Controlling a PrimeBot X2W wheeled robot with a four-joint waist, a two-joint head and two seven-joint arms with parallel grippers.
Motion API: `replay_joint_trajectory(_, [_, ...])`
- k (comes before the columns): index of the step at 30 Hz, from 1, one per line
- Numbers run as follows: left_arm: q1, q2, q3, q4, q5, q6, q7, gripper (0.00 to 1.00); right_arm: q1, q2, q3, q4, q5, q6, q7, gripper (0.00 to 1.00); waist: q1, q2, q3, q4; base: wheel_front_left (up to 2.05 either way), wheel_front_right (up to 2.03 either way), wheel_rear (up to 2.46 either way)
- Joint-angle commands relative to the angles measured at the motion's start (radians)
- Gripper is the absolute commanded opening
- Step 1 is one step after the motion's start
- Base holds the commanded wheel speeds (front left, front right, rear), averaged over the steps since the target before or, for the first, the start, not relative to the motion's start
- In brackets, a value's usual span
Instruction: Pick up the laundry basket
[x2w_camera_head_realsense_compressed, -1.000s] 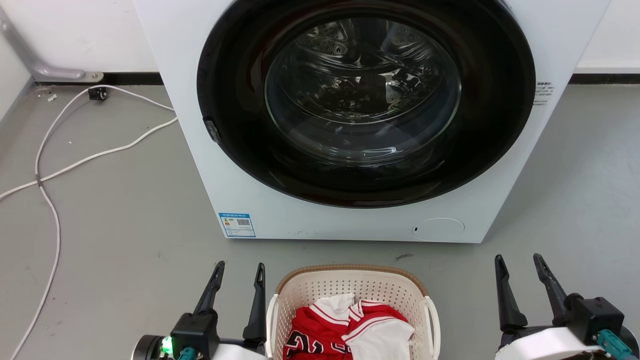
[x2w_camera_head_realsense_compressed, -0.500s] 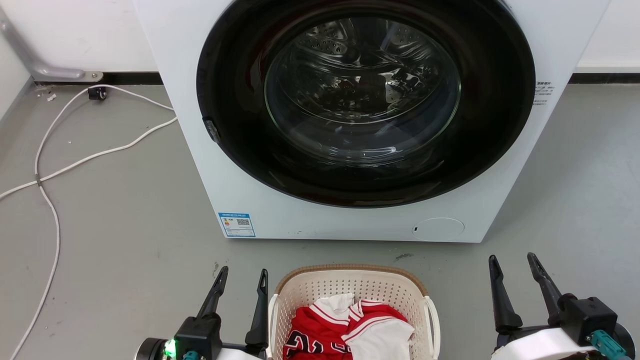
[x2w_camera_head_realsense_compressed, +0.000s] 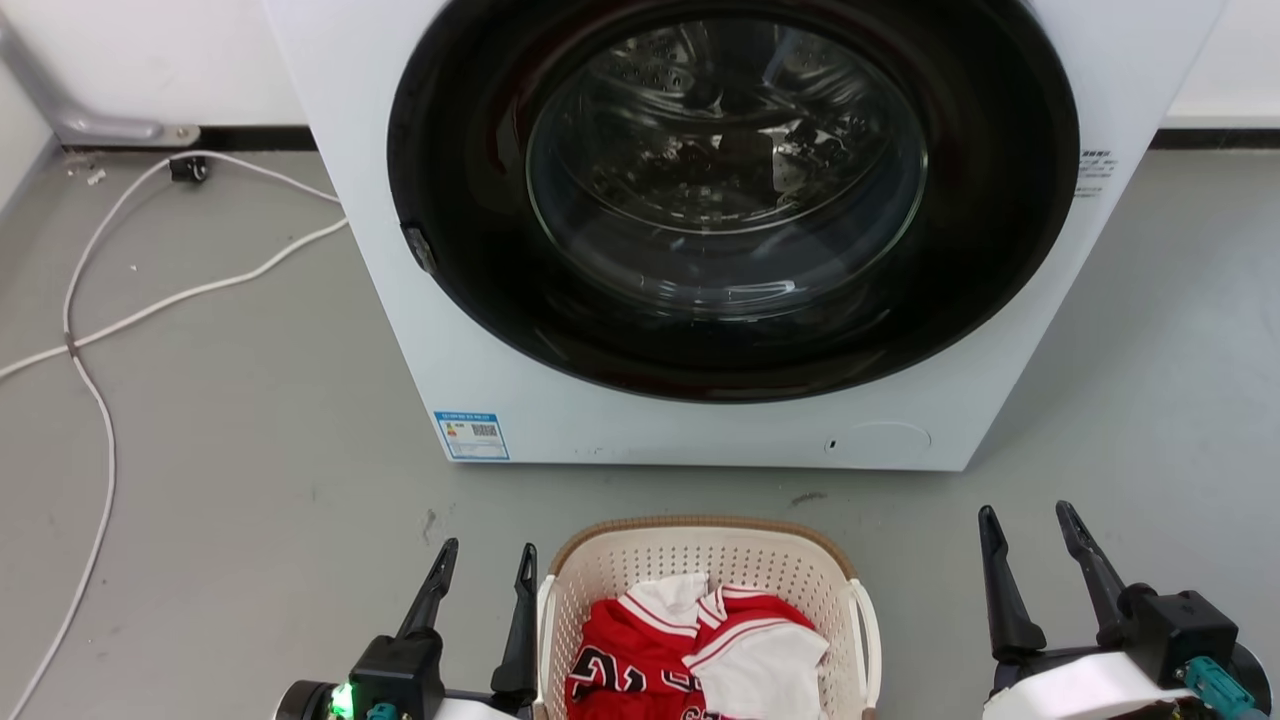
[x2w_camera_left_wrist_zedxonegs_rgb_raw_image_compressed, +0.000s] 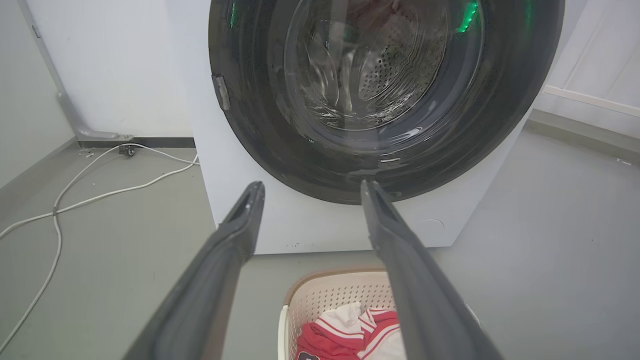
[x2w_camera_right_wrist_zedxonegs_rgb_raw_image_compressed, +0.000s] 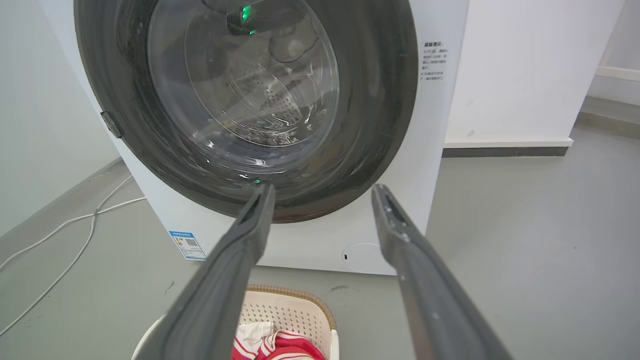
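Note:
The laundry basket (x2w_camera_head_realsense_compressed: 640, 555), cream perforated plastic with a brown rim and white side handles, sits on the grey floor at the bottom centre of the head view, holding red-and-white clothes (x2w_camera_head_realsense_compressed: 690, 650). It also appears low in the left wrist view (x2w_camera_left_wrist_zedxonegs_rgb_raw_image_compressed: 330, 295) and the right wrist view (x2w_camera_right_wrist_zedxonegs_rgb_raw_image_compressed: 295, 310). My left gripper (x2w_camera_head_realsense_compressed: 487, 552) is open just left of the basket's left handle, with nothing between its fingers. Open and empty, my right gripper (x2w_camera_head_realsense_compressed: 1030, 517) hovers well to the right of the basket's right handle.
A white front-loading washing machine (x2w_camera_head_realsense_compressed: 700, 430) with a closed dark round door (x2w_camera_head_realsense_compressed: 730, 190) stands right behind the basket. White cables (x2w_camera_head_realsense_compressed: 90, 330) trail over the floor at the left. Bare grey floor lies on both sides of the basket.
The head view has shifted slightly, so the washer and basket sit a little higher. Before that, the left gripper edged right toward the basket and the right gripper drifted slightly left.

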Motion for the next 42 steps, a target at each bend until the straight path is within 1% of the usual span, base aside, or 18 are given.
replay_joint_trajectory(1, [-0.011, -0.001, 0.003, 0.005, -0.008, -0.004, -0.005, 1.00, -0.017, -0.003, 0.000, 0.003, -0.001, 0.000, -0.002, 1.00, 0.0000, 0.0000, 0.019, -0.003, 0.00, 0.00, 0.00])
replay_joint_trajectory(6, [-0.061, -0.001, 0.016, 0.026, -0.004, -0.011, -0.004, 1.00, -0.060, -0.003, -0.008, 0.041, -0.004, 0.000, -0.002, 1.00, 0.0000, 0.0000, 0.118, -0.007, 0.00, 0.00, 0.00])
replay_joint_trajectory(7, [-0.095, -0.001, 0.026, 0.042, -0.002, -0.020, -0.004, 1.00, -0.096, -0.003, -0.007, 0.052, -0.011, 0.000, -0.002, 1.00, 0.0000, 0.0000, 0.169, -0.007, 0.00, 0.00, 0.00])
replay_joint_trajectory(9, [-0.130, -0.001, 0.041, 0.061, 0.008, -0.031, -0.004, 1.00, -0.118, -0.003, -0.003, 0.066, -0.019, 0.000, -0.002, 1.00, 0.0000, 0.0000, 0.222, -0.007, 0.00, 0.00, 0.00])
replay_joint_trajectory(10, [-0.169, -0.001, 0.054, 0.081, 0.021, -0.043, -0.004, 1.00, -0.150, -0.003, -0.007, 0.085, -0.023, 0.000, -0.002, 1.00, 0.0000, 0.0000, 0.275, -0.008, 0.00, 0.00, 0.00])
replay_joint_trajectory(13, [-0.223, -0.001, 0.071, 0.134, 0.013, -0.066, -0.004, 1.00, -0.196, -0.003, -0.011, 0.127, -0.012, 0.000, -0.002, 1.00, 0.0000, 0.0000, 0.342, -0.005, 0.00, 0.00, 0.00])
replay_joint_trajectory(16, [-0.287, 0.000, 0.071, 0.216, 0.036, -0.094, -0.004, 1.00, -0.244, -0.002, -0.003, 0.190, -0.023, 0.000, -0.002, 1.00, 0.0000, 0.0000, 0.401, -0.001, 0.00, 0.00, 0.00])
replay_joint_trajectory(17, [-0.310, 0.002, 0.073, 0.241, 0.041, -0.101, -0.004, 1.00, -0.264, -0.002, 0.001, 0.211, -0.024, 0.000, -0.002, 1.00, 0.0000, 0.0000, 0.426, -0.003, 0.00, 0.00, 0.00])
replay_joint_trajectory(18, [-0.310, 0.002, 0.073, 0.241, 0.041, -0.101, -0.004, 1.00, -0.264, -0.002, 0.001, 0.211, -0.024, 0.000, -0.002, 1.00, 0.0000, 0.0000, 0.426, -0.003, 0.00, 0.00, 0.00])
replay_joint_trajectory(21, [-0.380, 0.013, 0.073, 0.326, 0.055, -0.118, -0.004, 1.00, -0.328, -0.003, 0.010, 0.292, -0.040, 0.000, -0.001, 1.00, 0.0000, 0.0000, 0.485, -0.007, 0.00, 0.00, 0.00])
replay_joint_trajectory(24, [-0.455, 0.041, 0.057, 0.402, 0.093, -0.125, -0.004, 1.00, -0.403, -0.002, 0.023, 0.386, -0.015, 0.000, 0.013, 1.00, 0.0000, 0.0000, 0.543, -0.011, 0.00, 0.00, 0.00])
replay_joint_trajectory(26, [-0.502, 0.049, 0.056, 0.449, 0.100, -0.129, -0.004, 1.00, -0.456, -0.002, 0.030, 0.453, -0.021, 0.000, 0.025, 1.00, 0.0000, 0.0000, 0.577, -0.013, 0.00, 0.00, 0.00])
replay_joint_trajectory(29, [-0.566, 0.055, 0.054, 0.528, 0.091, -0.136, -0.004, 1.00, -0.533, -0.003, 0.030, 0.555, -0.012, 0.000, 0.039, 1.00, 0.0000, 0.0000, 0.622, -0.011, 0.00, 0.00, 0.00])
replay_joint_trajectory(33, [-0.650, 0.058, 0.045, 0.636, 0.076, -0.146, -0.004, 1.00, -0.619, -0.003, 0.022, 0.679, -0.032, 0.000, 0.052, 1.00, 0.0000, 0.0000, 0.666, -0.002, 0.00, 0.00, 0.00])
replay_joint_trajectory(39, [-0.742, 0.061, 0.004, 0.784, 0.047, -0.154, -0.004, 1.00, -0.716, -0.003, 0.025, 0.830, -0.051, 0.000, 0.076, 1.00, 0.0000, 0.0000, 0.704, 0.003, 0.00, 0.00, 0.00])
replay_joint_trajectory(42, [-0.780, 0.051, -0.043, 0.874, 0.012, -0.155, -0.004, 1.00, -0.756, -0.003, 0.015, 0.888, -0.045, 0.000, 0.085, 1.00, 0.0000, 0.0000, 0.716, 0.005, 0.00, 0.00, 0.00])
